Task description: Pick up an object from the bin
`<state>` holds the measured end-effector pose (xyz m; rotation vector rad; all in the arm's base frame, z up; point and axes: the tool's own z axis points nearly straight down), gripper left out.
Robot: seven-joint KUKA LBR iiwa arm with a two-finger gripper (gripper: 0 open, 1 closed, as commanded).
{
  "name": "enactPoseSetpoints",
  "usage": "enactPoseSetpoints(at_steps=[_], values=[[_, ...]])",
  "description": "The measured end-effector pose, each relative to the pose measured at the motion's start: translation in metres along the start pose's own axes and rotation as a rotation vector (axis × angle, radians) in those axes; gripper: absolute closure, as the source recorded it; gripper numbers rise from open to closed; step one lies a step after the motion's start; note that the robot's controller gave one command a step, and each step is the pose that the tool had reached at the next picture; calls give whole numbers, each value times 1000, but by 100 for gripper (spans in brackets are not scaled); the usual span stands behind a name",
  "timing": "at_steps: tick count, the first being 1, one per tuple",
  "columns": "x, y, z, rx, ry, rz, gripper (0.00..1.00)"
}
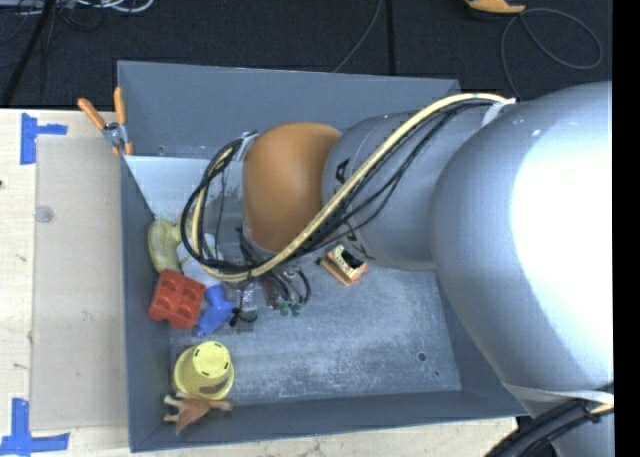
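Big grey robot arm point(500, 245) is down in the grey metal bin point(350, 365). Its gripper point(243, 307) sits just beside a small blue plastic piece point(213, 311), left side, next to a red studded block point(178, 298). Gripper state can't be told. Nothing lifted yet.

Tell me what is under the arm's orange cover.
Below the orange cover, the gripper sits next to a blue thing and a red block in the bin. Whatever lies on the floor straight beneath the cover is hidden.

block point(178, 299) behind cup point(204, 369), in bin point(350, 350)
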<state>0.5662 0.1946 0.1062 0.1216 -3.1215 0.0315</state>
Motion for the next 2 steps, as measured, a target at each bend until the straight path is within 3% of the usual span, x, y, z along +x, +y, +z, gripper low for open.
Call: enactPoseSetpoints(at_steps=[2], values=[[1, -1, -20, 0, 2, -1, 100]])
